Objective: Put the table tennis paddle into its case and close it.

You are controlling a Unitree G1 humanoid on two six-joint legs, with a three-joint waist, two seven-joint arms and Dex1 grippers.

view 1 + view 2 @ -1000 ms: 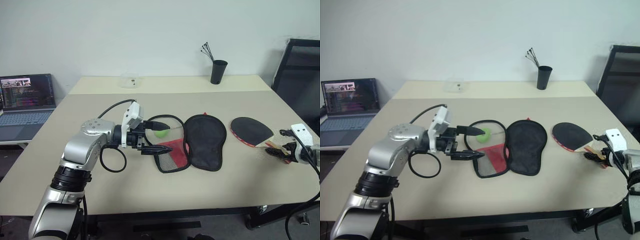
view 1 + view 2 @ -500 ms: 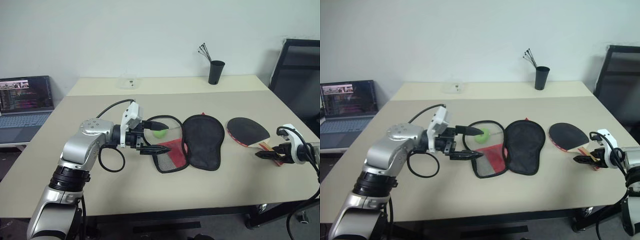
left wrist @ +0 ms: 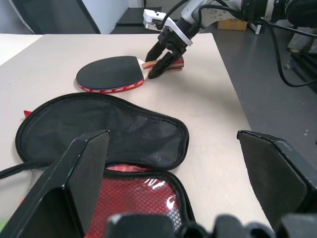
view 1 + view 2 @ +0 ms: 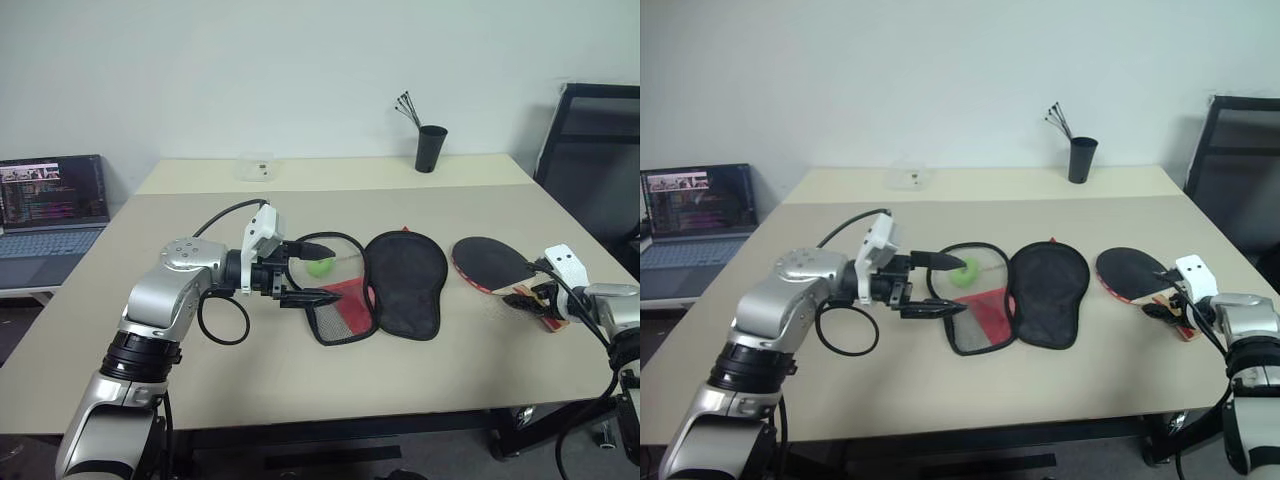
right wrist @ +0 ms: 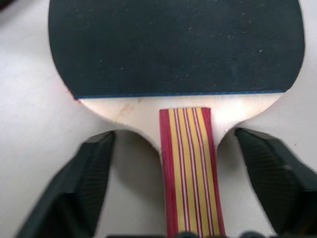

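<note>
The table tennis paddle (image 4: 495, 262) lies black face up on the right side of the table, its striped handle (image 5: 188, 163) pointing toward the right edge. My right gripper (image 4: 530, 297) is open, with one finger on each side of the handle and a gap on both sides. The case (image 4: 405, 285) lies unzipped mid-table, with the black flap on the right and the red mesh half (image 4: 345, 305) on the left. A small green thing (image 4: 320, 266) sits inside its rim. My left gripper (image 4: 336, 272) is open wide over the mesh half and points toward the paddle.
A black cup (image 4: 432, 148) with sticks and a small clear box (image 4: 257, 165) stand at the table's far edge. A laptop (image 4: 50, 200) sits on a low surface to the left. A black chair (image 4: 590, 150) stands beyond the table's right edge.
My right gripper has moved in from the right edge to straddle the paddle handle, and its fingers have narrowed. The left arm and the case have not moved.
</note>
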